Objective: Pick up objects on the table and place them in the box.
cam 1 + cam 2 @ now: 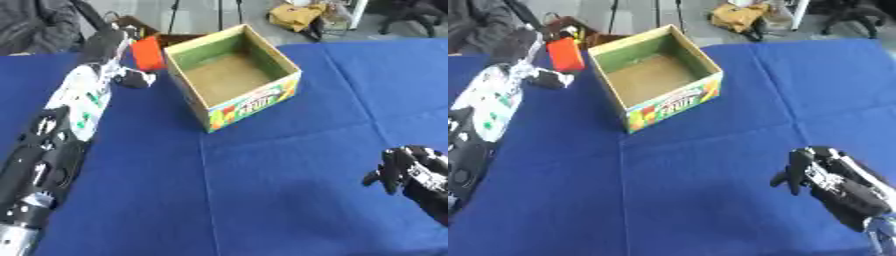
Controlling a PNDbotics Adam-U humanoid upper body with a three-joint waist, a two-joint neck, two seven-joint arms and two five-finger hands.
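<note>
Left robot hand [131, 75]: my left arm reaches far up the left side of the table, and this robot hand has its fingers curled around the red object, holding it just beside the box's left wall.
Red object [148, 53]: a small red block, upright, raised near the box's far left corner, outside the box.
Box [206, 102]: open cardboard box with green inner walls and a brown floor, fruit print on its near side; it sits on the far middle of the table, turned askew, with nothing visible inside.
Right robot hand [815, 172]: idle at the lower right, raised above the table, fingers relaxed and partly bent, holding nothing.
Table [262, 190]: covered in blue cloth.
</note>
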